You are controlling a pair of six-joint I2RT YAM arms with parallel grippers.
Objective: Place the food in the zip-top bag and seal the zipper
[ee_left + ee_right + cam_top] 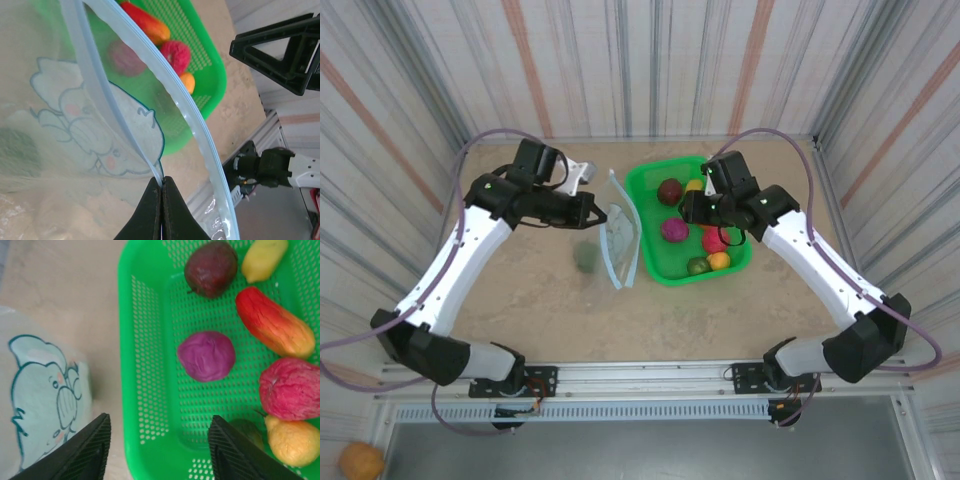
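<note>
The zip-top bag (617,238) stands open on the table left of the green tray. My left gripper (161,181) is shut on its pale blue zipper (150,165) strip, holding the mouth apart. One green food piece (585,257) lies inside the bag. My right gripper (159,440) hangs open and empty over the tray. In the tray lie a magenta piece (206,356), a maroon one (210,267), a yellow one (262,257), a red-orange one (272,322), a pink-red one (290,387) and an orange one (292,440). A green one (245,429) is half hidden behind my right finger.
The green mesh tray (650,185) sits at the back right of the table, close to the bag. Striped walls close in the table on three sides. An orange ball (361,461) lies on the floor at the near left, off the table.
</note>
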